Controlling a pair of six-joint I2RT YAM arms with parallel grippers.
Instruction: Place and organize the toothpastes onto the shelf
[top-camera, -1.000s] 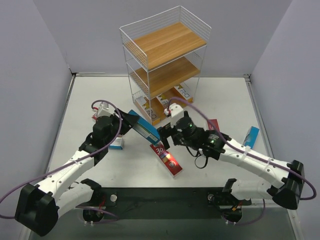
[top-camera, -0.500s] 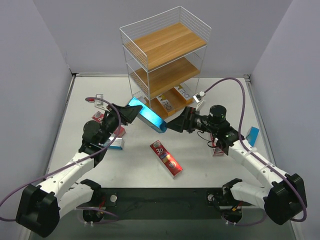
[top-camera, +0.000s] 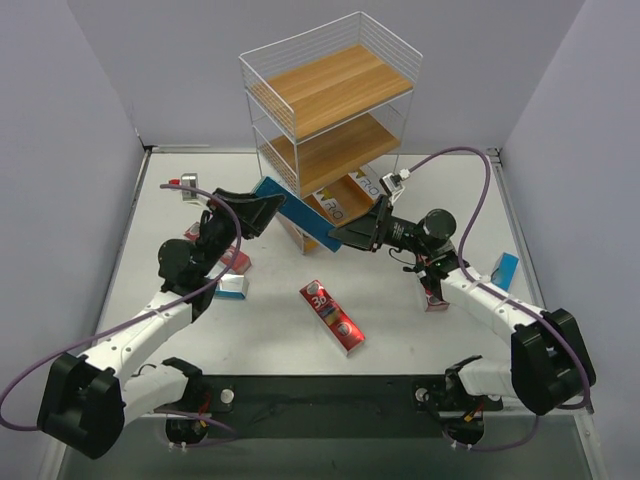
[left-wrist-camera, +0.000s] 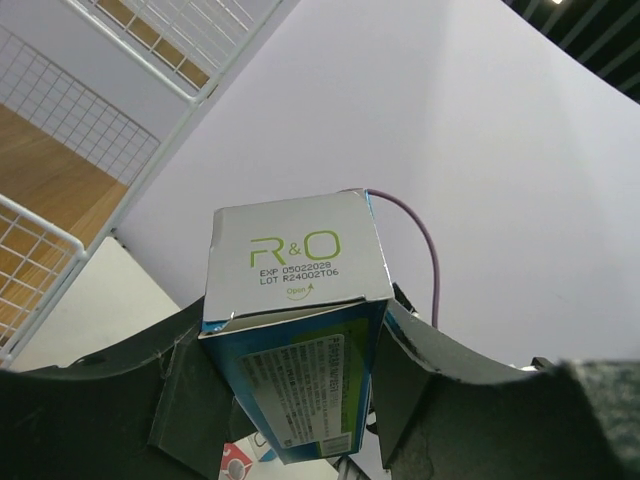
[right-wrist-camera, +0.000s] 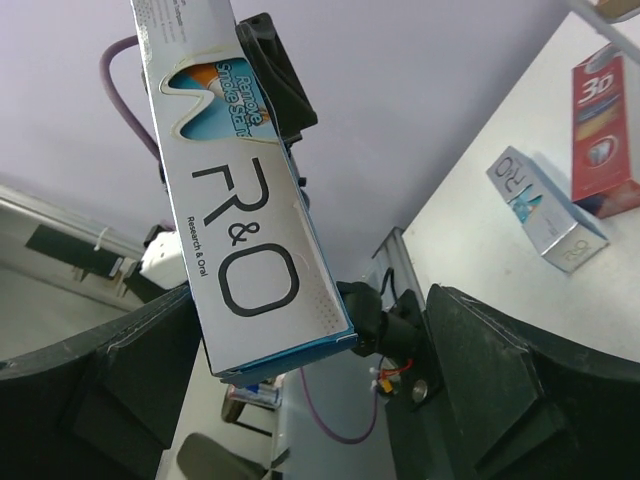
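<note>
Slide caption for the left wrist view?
Left gripper clamps a blue-and-white R&O toothpaste carton, end flap facing the camera, wire shelf at left.

Robotics lab test cell, plain lilac walls (top-camera: 60, 100), white table (top-camera: 270, 330), black mounting rail (top-camera: 330, 392)

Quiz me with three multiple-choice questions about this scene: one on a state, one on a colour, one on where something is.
1. How do the right gripper's jaws stand?
A) wide open
B) clamped tight shut
C) out of view

2. What colour is the R&O carton held in the left gripper?
A) orange
B) red
C) blue and white

3. Where is the red 3D carton?
A) in the right gripper
B) flat on the table
C) in the left gripper

Answers:
1 A, its fingers stand apart on either side of the R&O carton.
2 C, the left wrist view shows a white end flap over blue sides.
3 B, it lies on the tabletop between the arms, with neither gripper on it.
</note>
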